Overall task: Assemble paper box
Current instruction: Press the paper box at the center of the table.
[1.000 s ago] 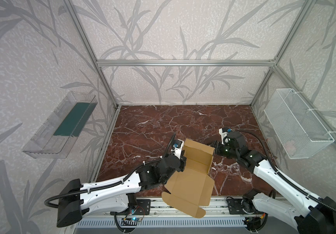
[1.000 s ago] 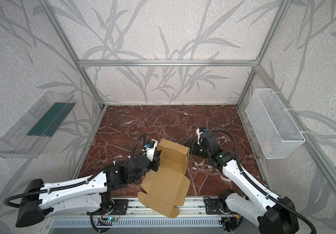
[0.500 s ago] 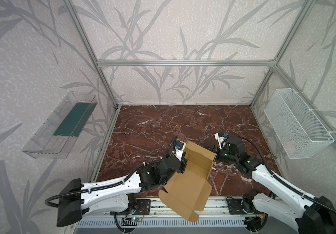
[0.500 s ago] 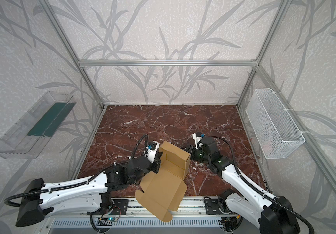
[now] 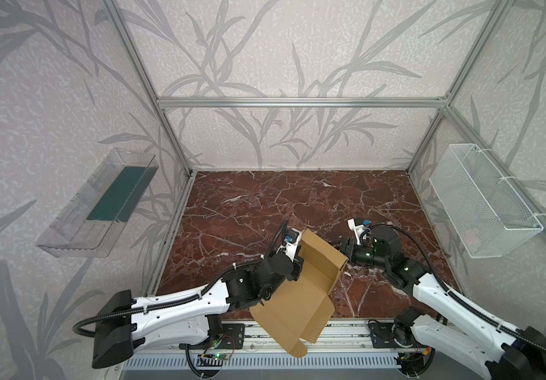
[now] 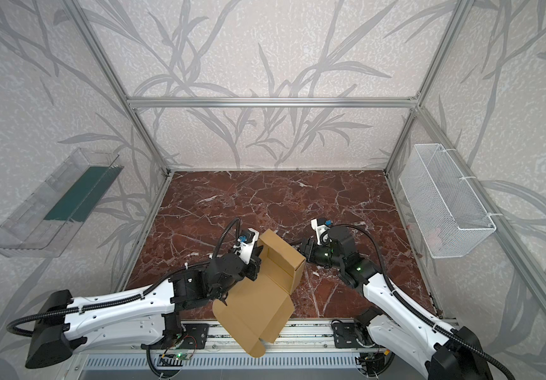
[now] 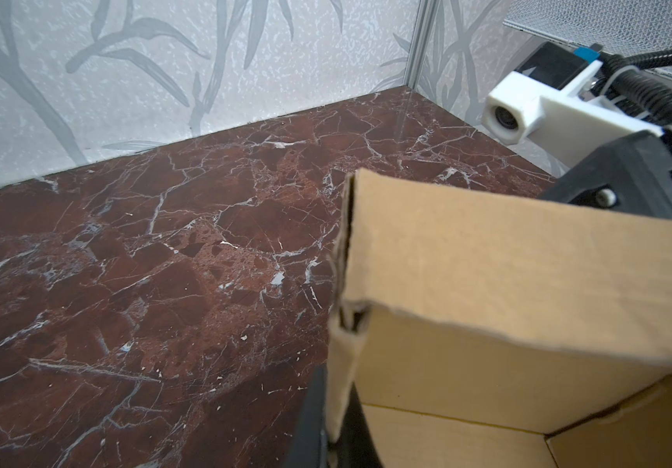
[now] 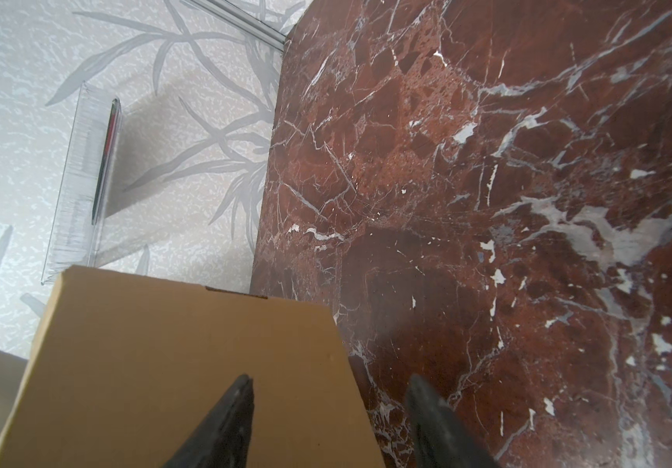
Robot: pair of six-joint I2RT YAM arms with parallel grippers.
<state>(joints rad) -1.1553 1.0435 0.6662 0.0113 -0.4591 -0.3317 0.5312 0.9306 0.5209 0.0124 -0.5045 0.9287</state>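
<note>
Nearest us, the paper box (image 5: 293,312) hangs its long flat flap out past the front edge of the bench (image 5: 258,204), with the rest of it half formed near the middle of that edge. The left gripper (image 7: 332,433) is pressed together on the box's left side wall. The left wrist view shows the cardboard nipped between dark fingers (image 7: 308,417), a pinch that both top views hide behind the arm. Just beyond, the far wall stands raised, and the right gripper (image 8: 330,409) is at it with jaws spread, holding nothing. The right wrist view puts one finger over the wall's outer face, touching or not I cannot tell, and its partner off past the corner above bare marble. I'd call this the wall-forming step. Next, the right side wants to push that panel squarely inward while the left anchors the box, or the corner may buckle. Farthest out, the wire basket (image 5: 482,204) and the clear tray (image 5: 97,207) hang on the side walls, well apart from the action
</note>
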